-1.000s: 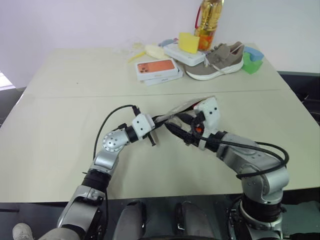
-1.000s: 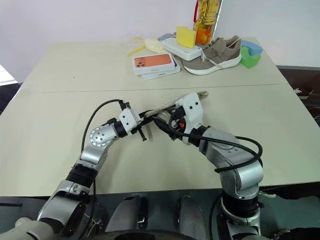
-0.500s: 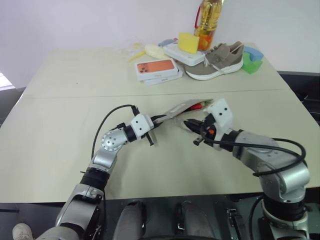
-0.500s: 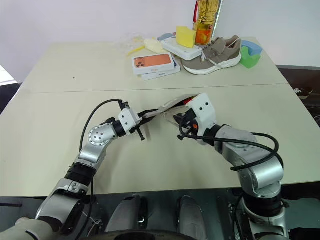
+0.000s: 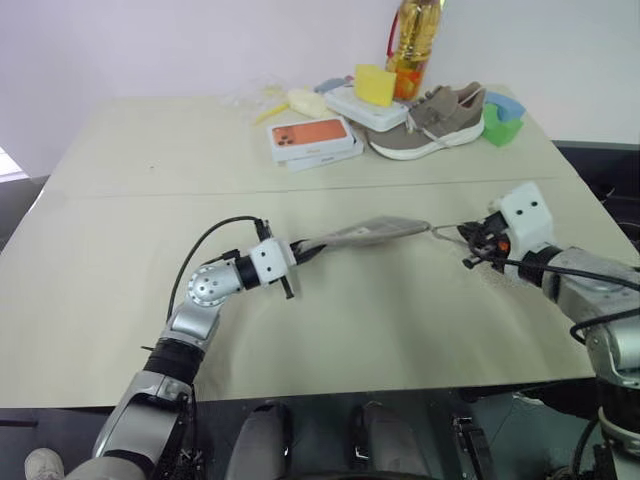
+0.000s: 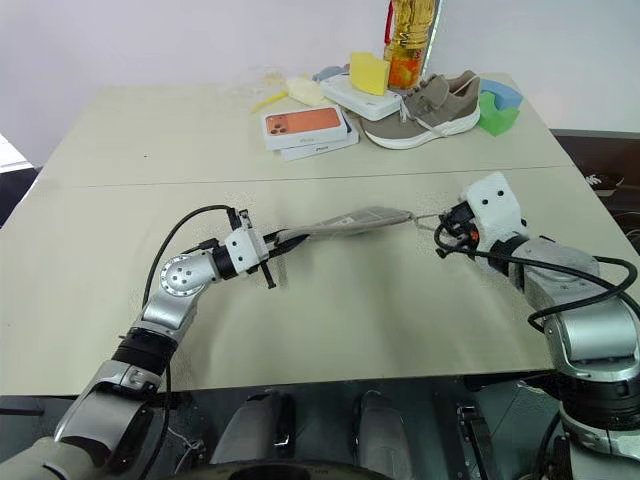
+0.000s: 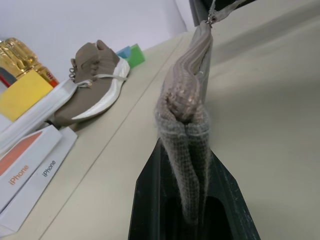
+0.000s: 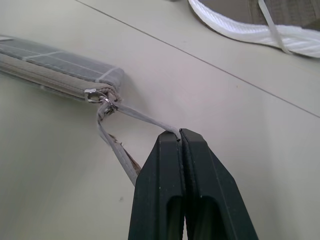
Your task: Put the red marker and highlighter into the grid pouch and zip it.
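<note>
Left eye view, layout: the grid pouch (image 5: 360, 233) is stretched lengthwise between the two hands, above the near half of the table (image 5: 120, 270).
Grid pouch, left end: clamped between the closed fingers of the left hand (image 5: 298, 254); in the left wrist view the fabric end (image 7: 184, 131) is pinched and bunched between the two black fingers (image 7: 150, 200).
Grid pouch, right end: the zipper slider (image 8: 93, 95) sits at the corner nearest the right hand; the zipper appears drawn fully to that end.
Pull strap: a thin grey strap loop (image 8: 120, 145) runs from the slider to the right hand (image 5: 472, 243).
Right hand, state: fingers pressed together on the strap, gripping it.
Left arm, pose: forearm angled inward, hand about level, pointing toward the robot's right.
Right arm, pose: held out to the robot's right, hand pointing back toward the pouch.
Red marker, highlighter: cannot tell from these views.
Far table edge: orange phone boxes (image 5: 315, 138), a shoe (image 5: 430, 122), a yellow sponge block (image 5: 376, 85), a bottle (image 5: 415, 40).
</note>
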{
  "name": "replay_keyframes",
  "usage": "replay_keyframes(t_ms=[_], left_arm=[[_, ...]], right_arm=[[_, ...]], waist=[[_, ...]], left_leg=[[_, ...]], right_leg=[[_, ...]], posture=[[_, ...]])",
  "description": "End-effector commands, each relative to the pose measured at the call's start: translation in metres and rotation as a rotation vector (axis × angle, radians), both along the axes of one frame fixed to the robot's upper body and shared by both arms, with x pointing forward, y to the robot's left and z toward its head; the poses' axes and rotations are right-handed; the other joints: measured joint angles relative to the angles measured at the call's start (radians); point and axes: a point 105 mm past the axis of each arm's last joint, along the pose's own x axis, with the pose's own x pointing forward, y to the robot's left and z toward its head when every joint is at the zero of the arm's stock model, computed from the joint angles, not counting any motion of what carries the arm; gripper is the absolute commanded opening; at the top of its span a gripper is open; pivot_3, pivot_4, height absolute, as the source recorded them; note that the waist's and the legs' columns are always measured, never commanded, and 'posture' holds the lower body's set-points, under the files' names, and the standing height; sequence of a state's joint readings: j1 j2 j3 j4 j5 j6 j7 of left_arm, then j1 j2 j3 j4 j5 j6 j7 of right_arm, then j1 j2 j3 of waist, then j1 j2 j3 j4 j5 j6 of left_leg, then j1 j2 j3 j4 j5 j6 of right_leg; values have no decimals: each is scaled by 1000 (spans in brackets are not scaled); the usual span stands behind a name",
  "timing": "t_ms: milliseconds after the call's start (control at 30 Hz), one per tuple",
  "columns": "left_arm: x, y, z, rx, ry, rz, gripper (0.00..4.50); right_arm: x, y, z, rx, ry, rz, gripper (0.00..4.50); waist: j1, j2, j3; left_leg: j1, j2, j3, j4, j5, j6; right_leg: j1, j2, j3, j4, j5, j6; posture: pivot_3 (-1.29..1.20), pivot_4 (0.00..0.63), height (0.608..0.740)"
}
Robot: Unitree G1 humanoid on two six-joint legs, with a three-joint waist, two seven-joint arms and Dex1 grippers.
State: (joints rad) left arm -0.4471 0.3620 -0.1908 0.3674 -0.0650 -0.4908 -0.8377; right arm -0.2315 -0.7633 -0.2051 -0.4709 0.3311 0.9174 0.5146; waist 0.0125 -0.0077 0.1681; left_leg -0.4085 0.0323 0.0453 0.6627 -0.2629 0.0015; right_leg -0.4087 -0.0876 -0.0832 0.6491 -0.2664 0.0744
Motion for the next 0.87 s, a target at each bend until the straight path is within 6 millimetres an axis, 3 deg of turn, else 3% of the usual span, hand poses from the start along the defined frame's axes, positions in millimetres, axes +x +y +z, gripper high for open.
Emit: replay_keyframes(t_ms=[33,100,233,267,367,567,700,867], left_arm=[[-3,12,0,-54,99,7,673],[-7,17,-2,-76,179,2,1354],[-10,36,-10,-122,312,78,3281],[-12,44,-13,-138,360,103,3750],[-17,65,-20,-176,451,189,3750],[-15,141,-34,-272,514,542,3750],[-18,159,-37,-274,519,628,3750],[-19,165,-40,-271,536,671,3750]], right_arm=[[-14,5,6,28,3,71,586],[-23,10,1,25,18,122,1306],[-31,1,-9,43,12,101,3330],[-34,-4,-15,39,15,94,3349],[-38,-18,-20,69,-12,38,3349],[-55,-41,-26,205,-53,-53,3349],[-59,-39,-31,207,-52,-36,3349],[-53,-34,-39,230,-50,-26,3349]], waist=[[0,0,0],[0,0,0],[0,0,0],[0,0,0],[0,0,0],[1,0,0],[1,0,0],[1,0,0]], left_leg=[[0,0,0,0,0,0],[0,0,0,0,0,0],[0,0,-3,0,0,0],[0,0,-3,0,0,0],[0,0,-4,0,0,1],[1,1,-4,0,0,0],[1,2,-3,0,0,0],[1,2,-3,0,0,0]], right_leg=[[0,0,0,0,0,0],[0,0,0,0,0,0],[0,0,0,0,0,0],[0,0,0,0,0,0],[0,0,1,-1,0,0],[1,0,1,0,0,0],[1,-1,1,-1,0,0],[1,-1,1,-1,0,0]], posture=[[0,150,740],[0,150,740],[0,150,740],[0,150,740],[0,150,740],[0,150,740],[0,150,740],[0,150,740]])
